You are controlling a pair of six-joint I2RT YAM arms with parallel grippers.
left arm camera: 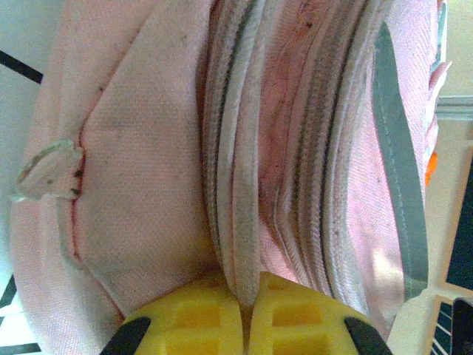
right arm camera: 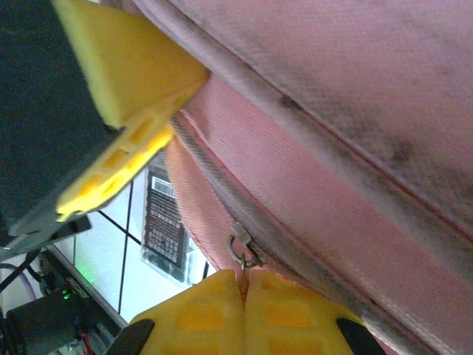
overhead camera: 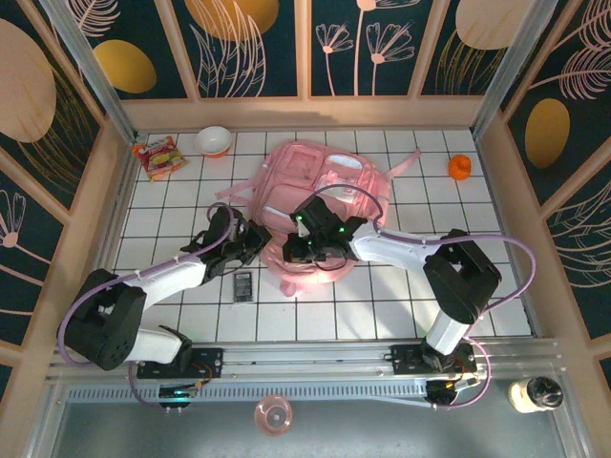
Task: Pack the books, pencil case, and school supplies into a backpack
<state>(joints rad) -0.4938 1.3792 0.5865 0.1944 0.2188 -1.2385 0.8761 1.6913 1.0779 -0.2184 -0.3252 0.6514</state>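
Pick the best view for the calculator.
Top external: the whole calculator lies unobstructed on the table. Right wrist catches it partly, cut off by the backpack. Left wrist faces backpack zips.

Standing over the table, I can see the near edge of the backpack (overhead camera: 320,181); neither wrist covers it. The tips of the left gripper (overhead camera: 256,239) and the right gripper (overhead camera: 307,253) are lost against the pink cloth. Close in, a zip-edged fold (left arm camera: 240,185) runs out of sight between the left gripper's yellow fingers (left arm camera: 199,314), which the bottom edge cuts off. The zip pull (right arm camera: 241,250) goes in between the right gripper's pads. Beside the backpack's near edge, the dark calculator (right arm camera: 166,222) is clear of the cloth, and its print is too blurred to read.
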